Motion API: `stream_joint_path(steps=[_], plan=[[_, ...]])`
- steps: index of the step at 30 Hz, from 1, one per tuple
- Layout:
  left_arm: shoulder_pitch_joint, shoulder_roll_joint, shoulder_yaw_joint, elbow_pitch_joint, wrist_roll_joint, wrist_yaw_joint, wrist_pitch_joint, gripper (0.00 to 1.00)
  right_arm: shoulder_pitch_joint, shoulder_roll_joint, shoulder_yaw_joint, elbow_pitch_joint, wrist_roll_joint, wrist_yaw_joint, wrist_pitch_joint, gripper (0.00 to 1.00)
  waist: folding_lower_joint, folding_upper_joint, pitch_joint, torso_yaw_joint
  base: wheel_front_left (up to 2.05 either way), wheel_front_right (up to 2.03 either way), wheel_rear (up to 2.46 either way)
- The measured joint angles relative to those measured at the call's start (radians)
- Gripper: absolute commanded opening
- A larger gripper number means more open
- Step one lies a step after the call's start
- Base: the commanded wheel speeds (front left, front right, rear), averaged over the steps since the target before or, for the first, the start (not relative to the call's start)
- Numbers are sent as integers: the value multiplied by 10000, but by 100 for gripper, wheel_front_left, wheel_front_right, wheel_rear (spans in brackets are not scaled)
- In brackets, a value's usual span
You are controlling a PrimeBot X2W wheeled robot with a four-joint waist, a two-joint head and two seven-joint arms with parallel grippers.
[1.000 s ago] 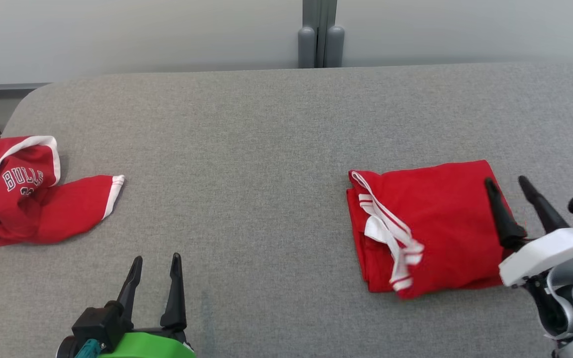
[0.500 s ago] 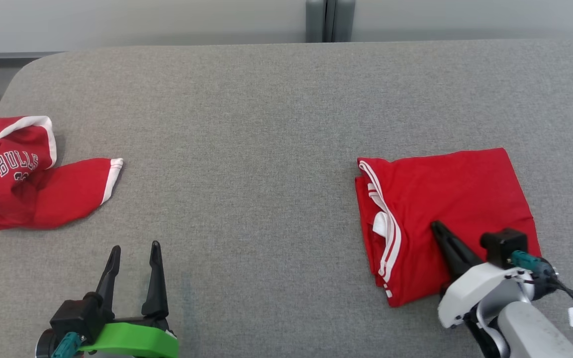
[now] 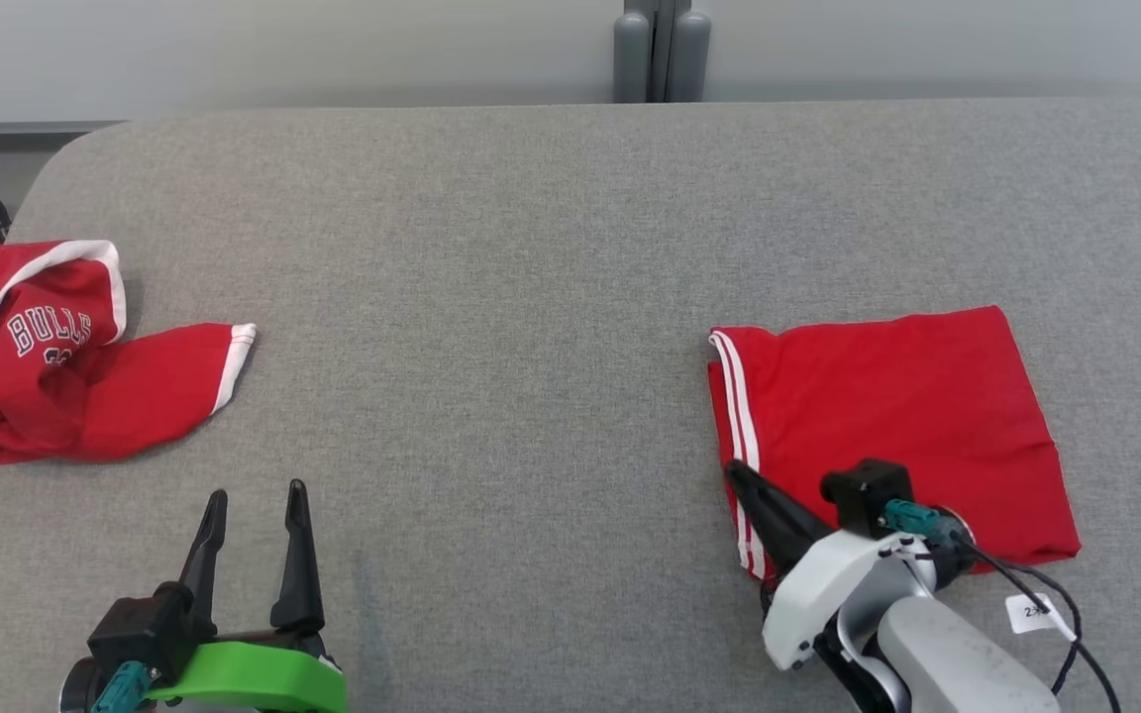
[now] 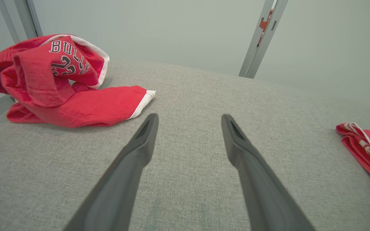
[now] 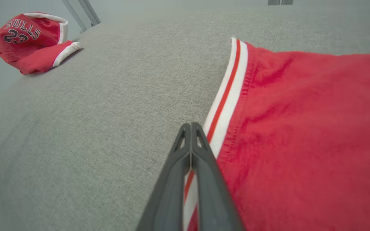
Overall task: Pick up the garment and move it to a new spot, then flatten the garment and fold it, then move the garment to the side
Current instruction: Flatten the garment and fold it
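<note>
A red garment [image 3: 887, 416] with white stripes along its left hem lies folded flat on the right of the grey table [image 3: 491, 297]. My right gripper [image 3: 737, 473] is shut, and its tip rests at the striped hem near the garment's front-left corner. The right wrist view shows the gripper's tip [image 5: 190, 125] pressed together over the white stripe of the garment [image 5: 300, 128], with no cloth visible between the fingers. My left gripper [image 3: 256, 500] stands open over bare table at the lower left, holding nothing; the left wrist view shows its spread fingers [image 4: 146, 138] and the garment's edge [image 4: 365, 144].
A second red jersey [image 3: 46, 366] lettered BULLS lies crumpled at the table's left edge, also in the left wrist view [image 4: 59, 80] and right wrist view [image 5: 27, 38]. A grey post [image 3: 660, 50] stands behind the table. A cable with a white tag [image 3: 1031, 612] trails from my right wrist.
My right gripper shut and swept from the garment's right edge across to its front-left hem. The loose striped folds now lie flat. The head camera shifted slightly.
</note>
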Motion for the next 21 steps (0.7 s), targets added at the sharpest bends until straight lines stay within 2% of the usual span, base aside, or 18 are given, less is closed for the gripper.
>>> stream_joint_path(steps=[3,4,5,6,7,14,21], plan=[[67,0,77,2,58,0,0,100,-16,-247,-397,-314,92,0,-314,0,0,0,-141,-24,0,0,0],[116,0,109,2,61,-2,0,100,7,-370,-694,-504,86,0,-418,16,0,0,-200,-39,0,0,0],[198,0,132,6,77,-8,0,100,89,-508,-1014,-713,40,0,-497,45,0,0,-267,-58,0,0,0],[275,0,148,15,84,-15,0,100,201,-617,-1348,-878,-46,0,-529,65,0,0,-322,-77,0,0,0],[376,0,150,56,105,-44,0,100,404,-757,-1756,-1103,-209,0,-583,100,0,0,-395,-106,0,0,0],[1026,-2,130,380,272,-234,0,100,2115,-1151,-4289,-2654,-1227,2,-639,100,0,0,-934,-411,0,0,0],[1362,0,337,261,268,-309,0,100,3468,-1248,-5388,-2683,-1427,2,-639,100,0,0,-1431,-696,0,0,0]])
